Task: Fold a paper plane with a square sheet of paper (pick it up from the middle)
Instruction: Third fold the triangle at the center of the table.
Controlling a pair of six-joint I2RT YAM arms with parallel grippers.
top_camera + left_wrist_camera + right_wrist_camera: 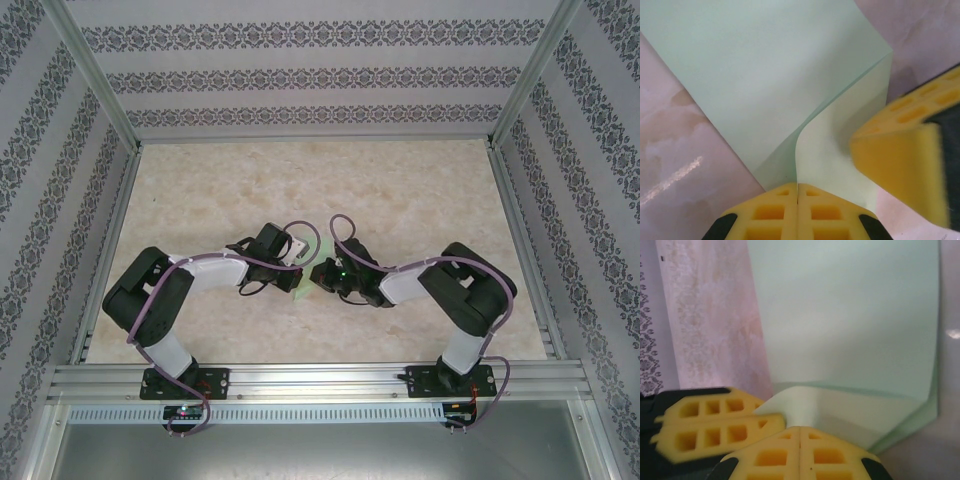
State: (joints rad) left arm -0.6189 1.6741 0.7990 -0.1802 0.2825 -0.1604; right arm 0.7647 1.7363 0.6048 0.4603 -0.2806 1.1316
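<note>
– Sheet [765, 75] location, please?
– Middle of the counter [420, 190]. It is pale green, and from overhead both wrists cover most of it.
– Left end effector [798, 192]?
– It reaches in from the counter's left side to the counter's middle. On its own camera the yellow pads [775, 212] are pressed together. A raised curl of the sheet runs up into the seam between them, so it is pinching the sheet.
– Right end effector [800, 435]?
– It comes in from the counter's right side, also to the middle. Its pads meet flat against each other, over the folded flap, with no sheet pinched between them.
– Are the two touching?
– Cannot tell. Each wrist camera shows the other's yellow pad just beside its own, low over the sheet.
– How does the sheet lie on the counter?
– It is partly doubled. An upper layer with a sharp corner lies over a lower layer, and the lower layer's edge shows past it. Away from the pinch the sheet rests flat on the counter. It lifts only where the left pads grip it.
</note>
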